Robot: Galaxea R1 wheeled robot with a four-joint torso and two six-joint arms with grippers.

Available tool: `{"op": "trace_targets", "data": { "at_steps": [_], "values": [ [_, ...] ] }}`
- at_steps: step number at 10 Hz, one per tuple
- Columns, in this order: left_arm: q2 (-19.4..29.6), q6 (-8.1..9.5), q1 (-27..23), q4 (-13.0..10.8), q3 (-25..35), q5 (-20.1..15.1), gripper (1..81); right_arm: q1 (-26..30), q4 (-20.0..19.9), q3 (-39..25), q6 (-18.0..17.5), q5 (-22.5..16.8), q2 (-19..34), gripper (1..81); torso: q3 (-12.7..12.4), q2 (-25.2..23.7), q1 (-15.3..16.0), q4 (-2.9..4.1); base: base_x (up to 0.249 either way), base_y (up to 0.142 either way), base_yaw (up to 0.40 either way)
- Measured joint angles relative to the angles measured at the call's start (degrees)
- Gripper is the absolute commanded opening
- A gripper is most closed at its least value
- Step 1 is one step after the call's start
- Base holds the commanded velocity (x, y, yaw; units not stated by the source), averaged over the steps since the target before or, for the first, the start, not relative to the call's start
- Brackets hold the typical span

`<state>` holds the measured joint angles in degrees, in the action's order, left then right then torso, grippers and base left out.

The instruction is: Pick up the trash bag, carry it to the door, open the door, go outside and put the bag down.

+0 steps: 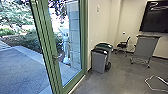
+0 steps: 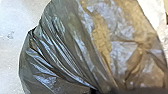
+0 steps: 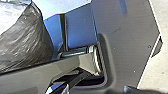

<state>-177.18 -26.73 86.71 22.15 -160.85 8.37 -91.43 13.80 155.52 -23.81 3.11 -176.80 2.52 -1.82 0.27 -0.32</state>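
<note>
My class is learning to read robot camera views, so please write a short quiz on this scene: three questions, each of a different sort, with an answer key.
1. True or false: a lever handle is fitted to the green door frame.

2. Multiple choice: what stands on the floor indoors, close beside the doorway?
a) a ladder
b) a pair of bins
c) a sofa

3. Fill in the missing word, "creased" or "smooth": in the left wrist view, the plastic of the trash bag looks ______.

Key: 1. True. 2. b. 3. creased.
</note>
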Motion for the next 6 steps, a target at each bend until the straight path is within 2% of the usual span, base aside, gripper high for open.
{"op": "trace_targets", "data": {
  "at_steps": [6],
  "values": [
    [-0.15,0.00,0.33,0.00,0.00,0.44,1.0,-0.29,0.44,0.52,0.02,0.77,-0.24,81.1,0.00,0.00,0.00,0.00,0.161,0.000,0.000]
  ]
}}
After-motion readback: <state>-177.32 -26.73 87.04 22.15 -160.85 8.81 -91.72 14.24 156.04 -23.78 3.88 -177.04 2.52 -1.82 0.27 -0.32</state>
